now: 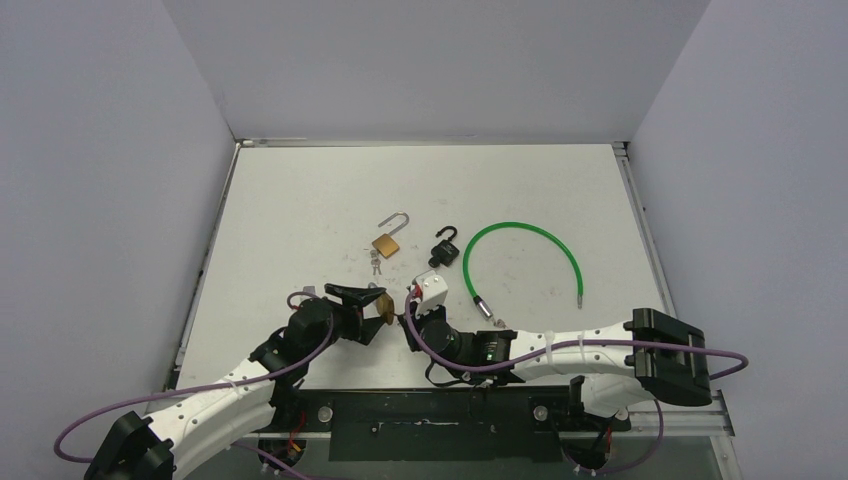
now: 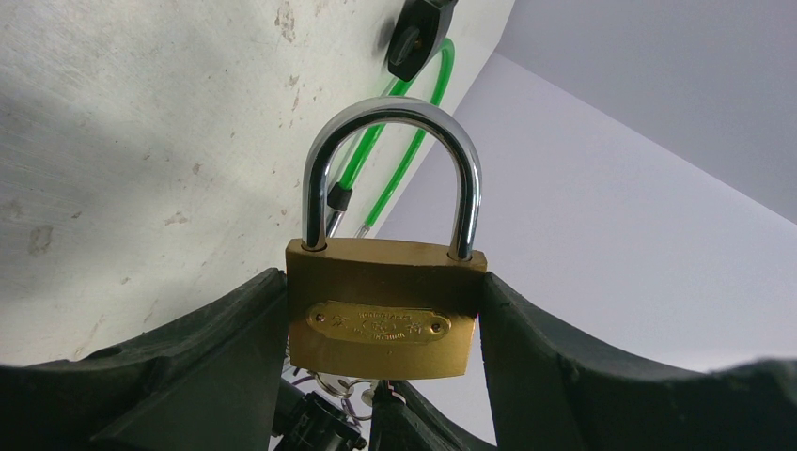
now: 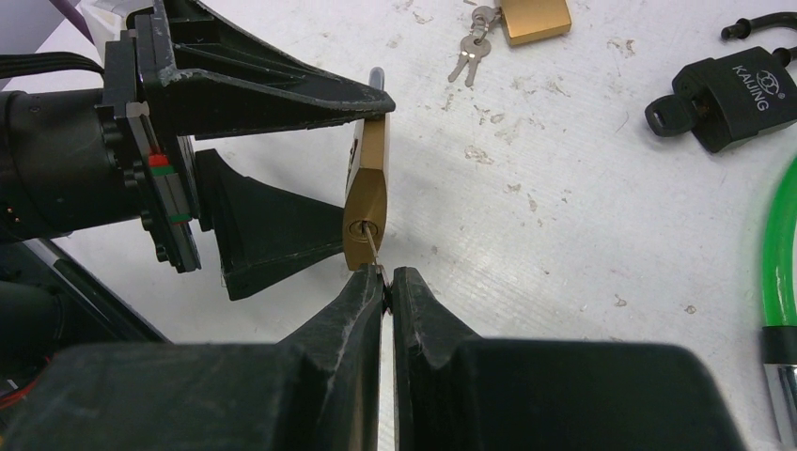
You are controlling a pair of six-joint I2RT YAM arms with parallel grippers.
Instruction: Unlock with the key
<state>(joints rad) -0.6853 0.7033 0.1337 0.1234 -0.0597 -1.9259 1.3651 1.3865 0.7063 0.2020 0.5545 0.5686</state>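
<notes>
Left tool (image 1: 368, 302): clamped on the brass padlock (image 2: 385, 310), shackle (image 2: 395, 122) closed | Right tool (image 3: 387, 282): pinching the key (image 3: 374, 249) | Relation: keyway (image 3: 363, 229) lies straight ahead of your right tool, blade tip at its mouth, blade axis seemingly slightly skewed; align before pushing in.

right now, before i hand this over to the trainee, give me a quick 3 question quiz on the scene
1. True or false: the shackle of the brass padlock in the left fingers is shut.
2. Which lies farthest right on the table: A black padlock, B green cable, C loose brass padlock?
3. Fill in: the right fingers pinch a ___ at the keyhole.
Key: 1 true; 2 B; 3 key.
</notes>
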